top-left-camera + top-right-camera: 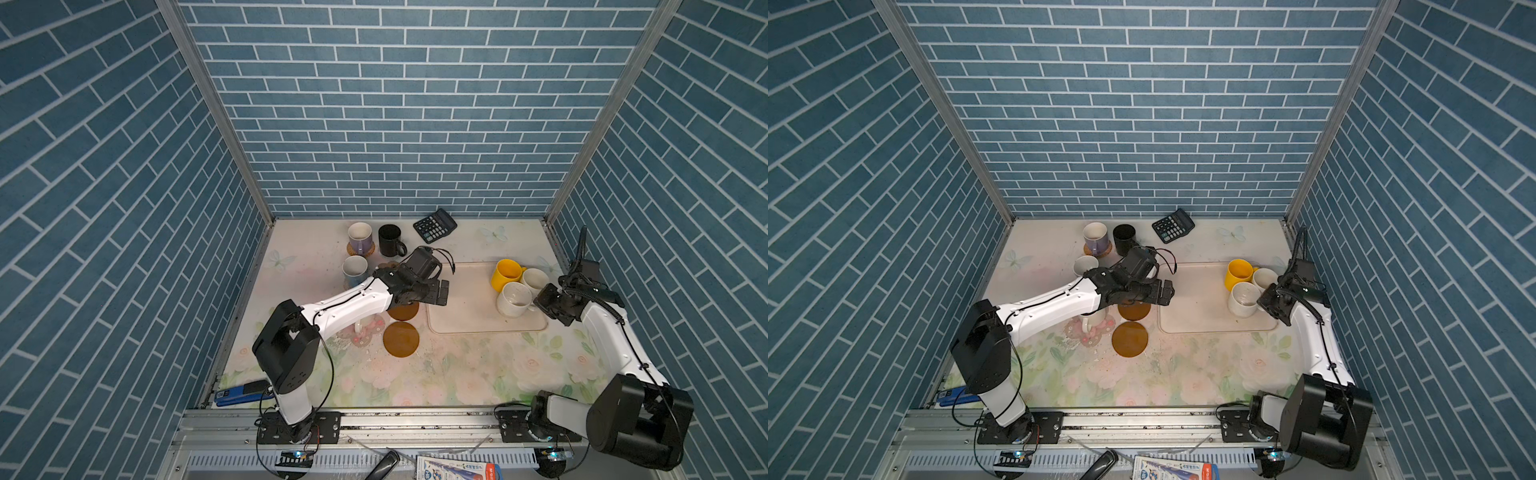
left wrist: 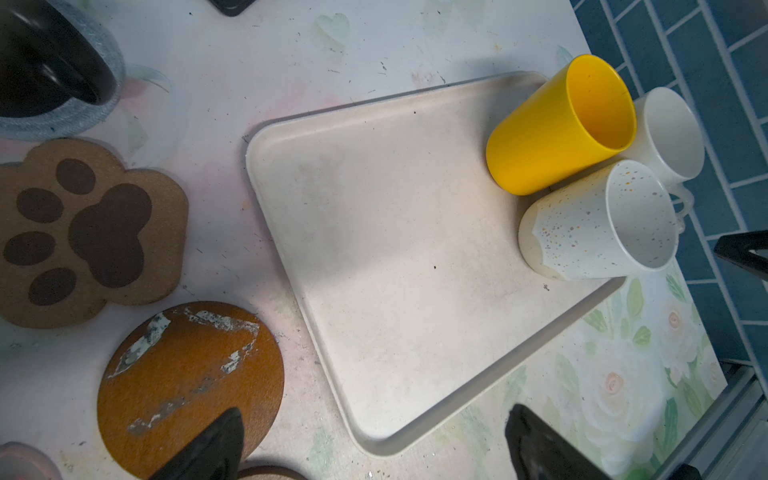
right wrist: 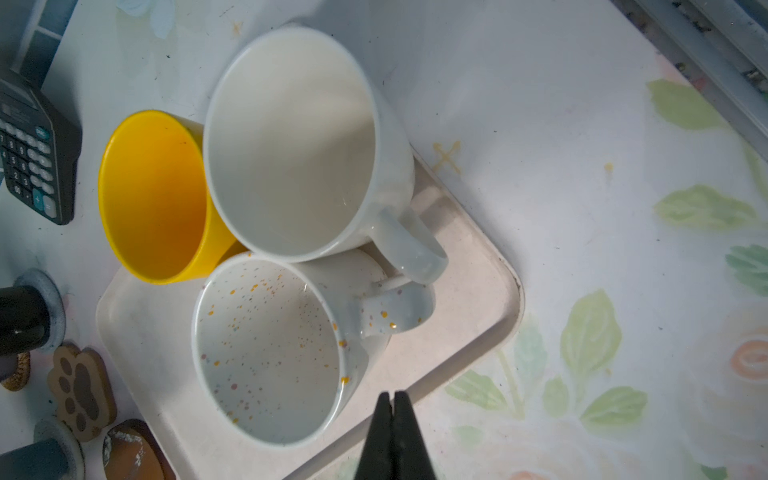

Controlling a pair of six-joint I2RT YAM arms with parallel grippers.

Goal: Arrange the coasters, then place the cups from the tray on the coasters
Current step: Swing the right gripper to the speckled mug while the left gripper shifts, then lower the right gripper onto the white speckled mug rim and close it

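The cream-pink tray (image 1: 469, 316) lies right of centre, and three cups crowd its far right corner: yellow (image 1: 506, 273), plain cream (image 1: 535, 279) and speckled cream (image 1: 515, 299). My right gripper (image 3: 391, 395) is shut on nothing, its tips over the tray's rim beside the speckled cup (image 3: 270, 353). My left gripper (image 2: 374, 415) hangs open above the tray's left edge. Left of the tray lie two amber discs (image 1: 401, 338), (image 2: 191, 386) and a bare paw coaster (image 2: 89, 232). The lavender cup (image 1: 360, 239), black cup (image 1: 390, 240) and pale blue cup (image 1: 355, 270) stand on coasters. A white cup (image 1: 1094, 320) sits on the flowery coaster, partly under my left arm.
A black calculator (image 1: 435, 225) lies at the back, near the wall. A blue tool (image 1: 243, 392) rests at the front left corner. Blue brick walls close in three sides. The front right corner of the flowered table holds no objects.
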